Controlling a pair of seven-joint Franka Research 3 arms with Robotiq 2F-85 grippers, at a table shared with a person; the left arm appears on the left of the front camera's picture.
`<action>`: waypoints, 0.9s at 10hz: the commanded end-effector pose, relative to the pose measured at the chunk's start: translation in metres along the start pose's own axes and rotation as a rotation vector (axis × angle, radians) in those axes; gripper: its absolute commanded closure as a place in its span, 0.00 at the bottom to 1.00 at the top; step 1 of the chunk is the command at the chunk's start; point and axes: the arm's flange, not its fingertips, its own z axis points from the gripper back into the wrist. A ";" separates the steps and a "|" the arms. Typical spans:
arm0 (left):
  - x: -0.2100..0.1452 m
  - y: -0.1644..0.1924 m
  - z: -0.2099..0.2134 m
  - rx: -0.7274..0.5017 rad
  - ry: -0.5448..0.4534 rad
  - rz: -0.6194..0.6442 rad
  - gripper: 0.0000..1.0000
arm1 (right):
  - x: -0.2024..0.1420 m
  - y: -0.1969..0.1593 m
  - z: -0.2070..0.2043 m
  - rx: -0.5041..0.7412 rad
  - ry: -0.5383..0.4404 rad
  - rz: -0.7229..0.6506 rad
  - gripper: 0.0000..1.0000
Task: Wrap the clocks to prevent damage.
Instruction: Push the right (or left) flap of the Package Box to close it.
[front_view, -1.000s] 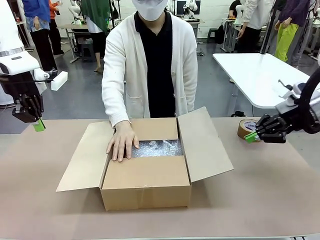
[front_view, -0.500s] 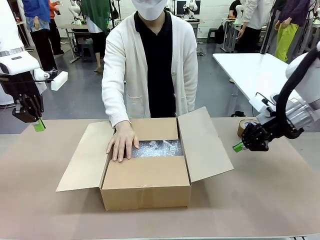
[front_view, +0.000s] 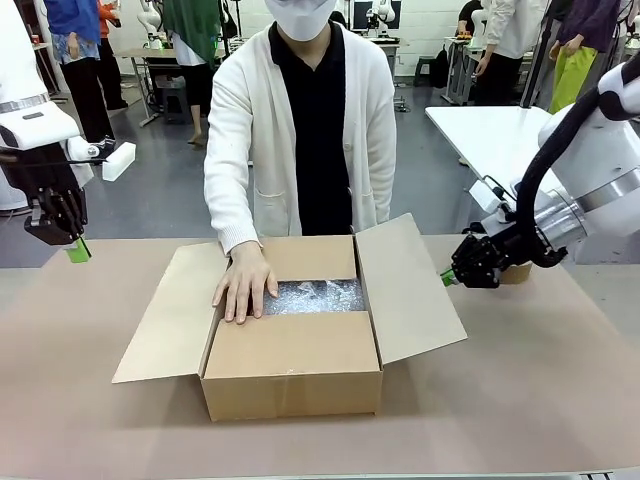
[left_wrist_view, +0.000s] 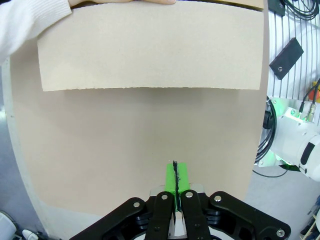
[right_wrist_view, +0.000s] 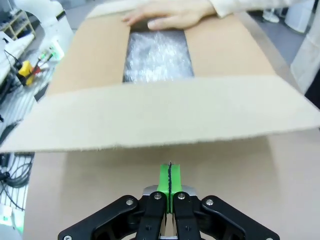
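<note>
Box (front_view: 290, 372) on brown table (front_view: 540, 400), people (front_view: 85, 60) behind

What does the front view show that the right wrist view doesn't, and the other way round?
Front view, missing from the right wrist view: the left gripper, hanging shut at the table's far left, and a white table in the room behind. Right wrist view, missing from the front: the green pads seen close up, pressed together, and cables beside the table. Both share the right gripper, the open cardboard box, the bubble wrap inside it and the person's hand resting on the box.
</note>
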 end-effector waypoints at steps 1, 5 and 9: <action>-0.002 0.001 0.001 -0.001 0.003 -0.001 1.00 | 0.006 -0.002 -0.010 0.059 -0.125 0.026 0.99; -0.002 0.001 0.001 -0.001 0.003 -0.001 1.00 | 0.038 0.001 -0.041 0.163 -0.284 0.051 0.99; -0.002 0.001 0.001 -0.001 0.003 -0.001 1.00 | 0.066 -0.005 -0.086 0.149 -0.231 0.054 0.99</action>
